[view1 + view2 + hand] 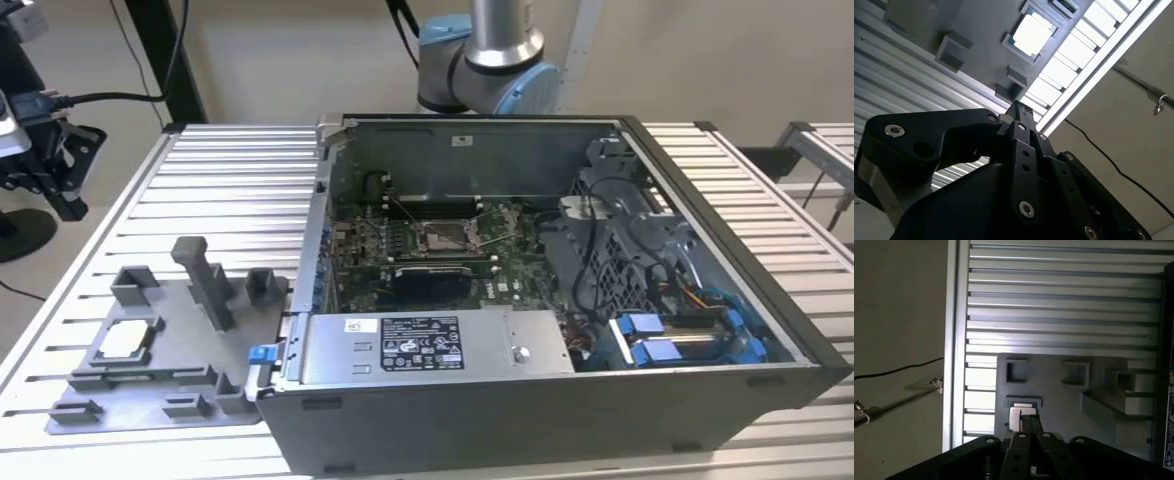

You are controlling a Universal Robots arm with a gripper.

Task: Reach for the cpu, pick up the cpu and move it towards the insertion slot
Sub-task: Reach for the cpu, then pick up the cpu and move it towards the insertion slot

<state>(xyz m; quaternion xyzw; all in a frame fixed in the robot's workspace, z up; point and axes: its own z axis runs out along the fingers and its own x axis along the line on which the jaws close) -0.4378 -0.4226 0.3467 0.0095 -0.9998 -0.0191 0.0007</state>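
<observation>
black metal linkage of the two-fingered gripper (1016, 106) sits closest to the lens in both wrist views. in the first wrist view i read the gripper (1029, 416) as having its fingers pressed together with nothing between them. the small, thin, square cpu with a pale silver-white face (1030, 34) lies flat in a shallow recess of the grey plastic fixture tray (985, 27), untouched. the relation i care about is this: the cpu sits out ahead of the fingertips, along the line they point, and i judge it well apart from them, with the gripper high over the tray rather than down at it. the chip is square, so it has no long axis to speak of. its edges run parallel with the tray's own edges, so any grasp would have to line up with one pair of those sides. in the first wrist view the fingertips overlap one side of the cpu (1014, 419), which tells me i am nearly lined up on it. the second wrist view looks along the fingers from the side and gives me the whole bright face, clear of them. the exterior view adds the layout: the cpu (120, 340) rests on the tray (147, 405) at the exterior view's left, on the slatted aluminium table (227, 190). the square insertion slot with its shiny silver frame and dark centre (445, 236) lies inside the open grey computer case (534, 400), well apart toward the exterior view's right.
</observation>
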